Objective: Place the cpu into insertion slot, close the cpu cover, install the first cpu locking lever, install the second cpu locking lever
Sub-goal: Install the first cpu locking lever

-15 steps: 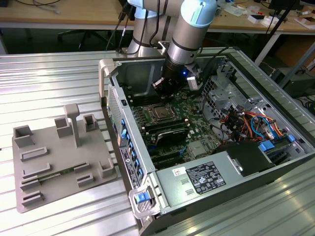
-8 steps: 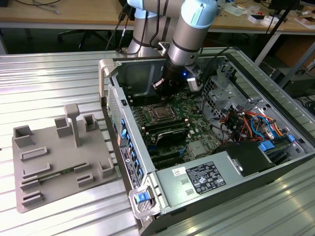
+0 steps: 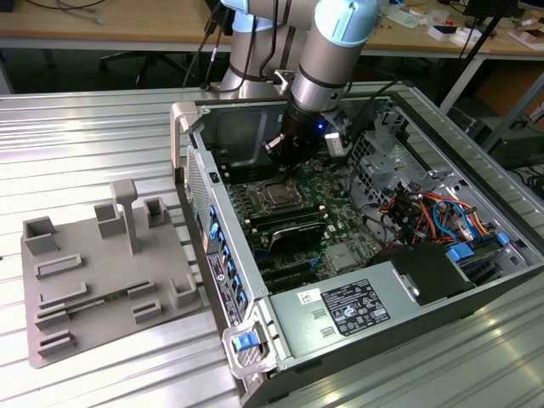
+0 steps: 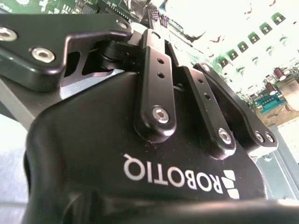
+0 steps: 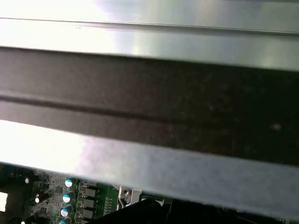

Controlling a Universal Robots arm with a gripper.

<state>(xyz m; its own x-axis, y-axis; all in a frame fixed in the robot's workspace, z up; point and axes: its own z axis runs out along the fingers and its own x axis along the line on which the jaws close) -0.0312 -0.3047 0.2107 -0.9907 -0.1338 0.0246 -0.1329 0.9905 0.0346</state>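
Tool [image 3: 285, 151] hangs low inside the open computer case [image 3: 476, 161], directly above the insertion slot [image 3: 274, 195], where the cpu [image 3: 274, 197] seems seated; whether it grips anything, I cannot tell.

Ribbed metal table, two loads on it.
We see a silvery ribbed table [image 3: 102, 140] filling the exterior view's lower and left parts. On it, at lower left, lies a grey fixture tray [image 3: 106, 285] with upright blocks and a post. Just beside it, centre to right, sits an open computer case [image 3: 357, 255], its motherboard exposed. Behind, along the top edge, we see a wooden workbench [image 3: 110, 25].
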